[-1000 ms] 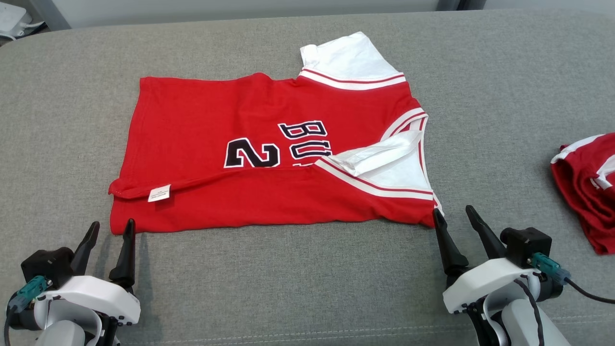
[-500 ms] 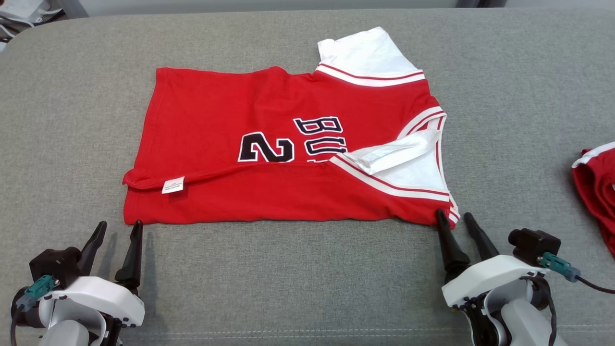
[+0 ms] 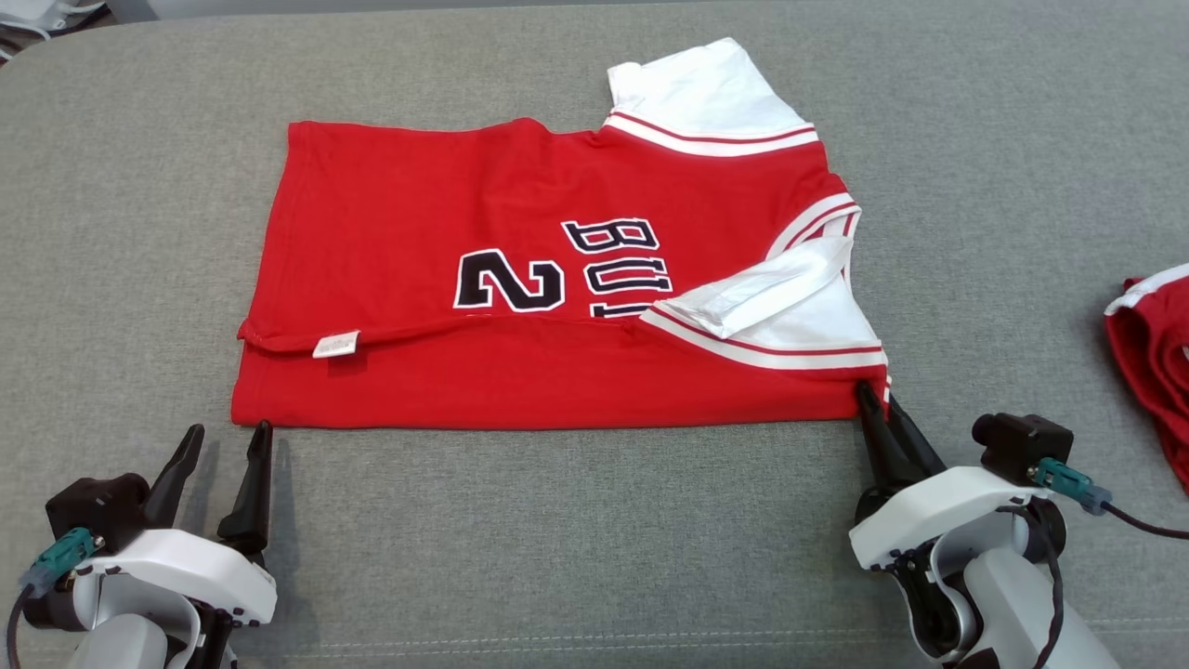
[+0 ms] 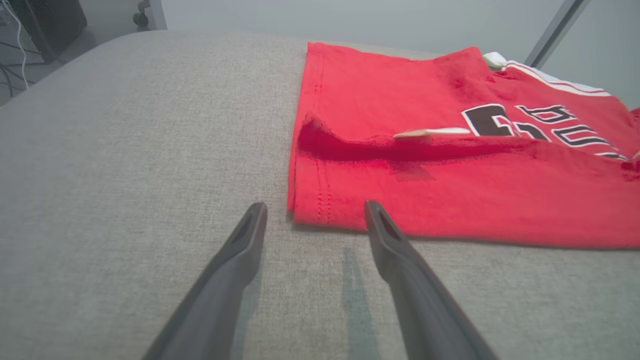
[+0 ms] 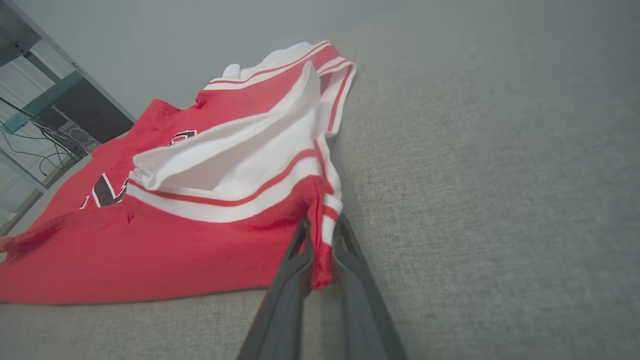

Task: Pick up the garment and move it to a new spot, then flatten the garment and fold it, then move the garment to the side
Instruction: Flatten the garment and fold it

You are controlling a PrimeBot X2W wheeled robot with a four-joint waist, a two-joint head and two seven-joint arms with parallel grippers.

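A red garment (image 3: 520, 232) with white sleeves and black lettering lies on the grey cushion, its near long edge folded over. My right gripper (image 3: 880, 400) is shut on the garment's (image 5: 215, 220) near right corner; in the right wrist view (image 5: 321, 225) red and white hem cloth is pinched between the fingers. My left gripper (image 3: 228, 437) stands open just short of the near left corner. In the left wrist view (image 4: 314, 207) its two fingers straddle that corner of the garment (image 4: 450, 165), and I cannot tell whether they touch it.
Another red and white garment (image 3: 1152, 372) lies bunched at the right edge of the grey cushion (image 3: 576, 539). A white care label (image 3: 336, 345) sticks out of the fold near the left end. Cables and equipment stand beyond the cushion's far left corner.
My right gripper has closed onto the garment's near right corner, and that edge now lies straighter. My left gripper has crept up to the near left corner, still open. The camera shifted slightly.
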